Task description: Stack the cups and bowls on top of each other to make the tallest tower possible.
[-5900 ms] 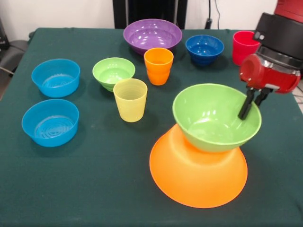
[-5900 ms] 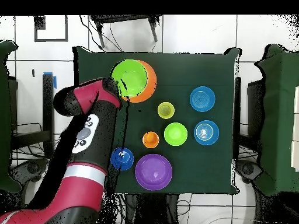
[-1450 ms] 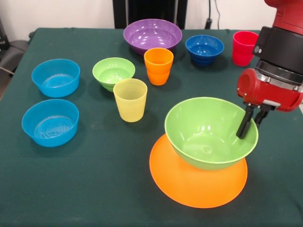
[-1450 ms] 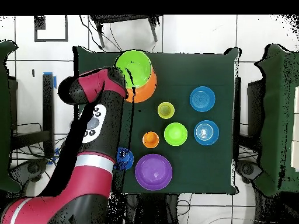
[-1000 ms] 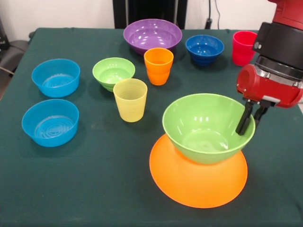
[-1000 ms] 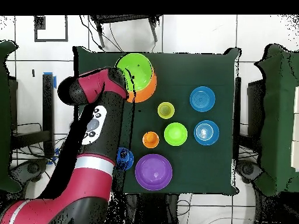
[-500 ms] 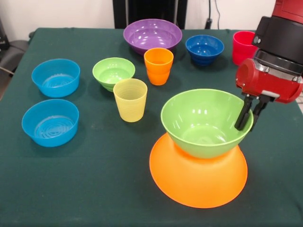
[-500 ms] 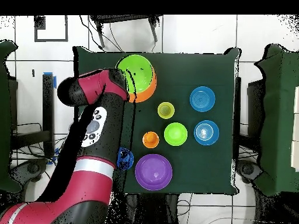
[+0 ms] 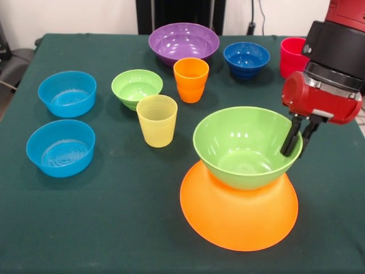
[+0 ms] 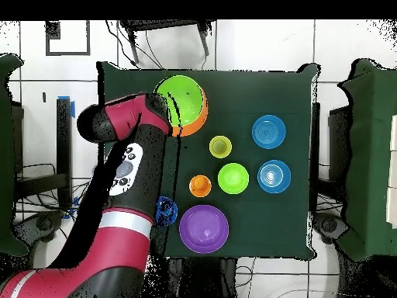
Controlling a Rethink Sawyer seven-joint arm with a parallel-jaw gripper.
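Note:
The huge orange bowl (image 9: 239,220) lies upside down at the front right as a wide cone, also seen in the overhead view (image 10: 201,118). The large green bowl (image 9: 236,142) sits upright on top of it (image 10: 183,95). I cannot tell whether it rests its full weight there. My gripper (image 9: 297,141) is shut on the green bowl's right rim, one finger inside and one outside. The yellow cup (image 9: 157,120), orange cup (image 9: 191,79) and red cup (image 9: 292,54) stand upright on the table.
The large purple bowl (image 9: 183,41) and small dark blue bowl (image 9: 246,57) stand at the back. The small green bowl (image 9: 137,87) is left of the orange cup. Two light blue bowls (image 9: 67,93) (image 9: 60,147) stand at the left. The table has a dark green cloth (image 9: 114,228).
The green bowl, held at its rim, has shifted left over the orange bowl since the earliest frame. It stands slightly higher than a second ago. The other items have not moved.

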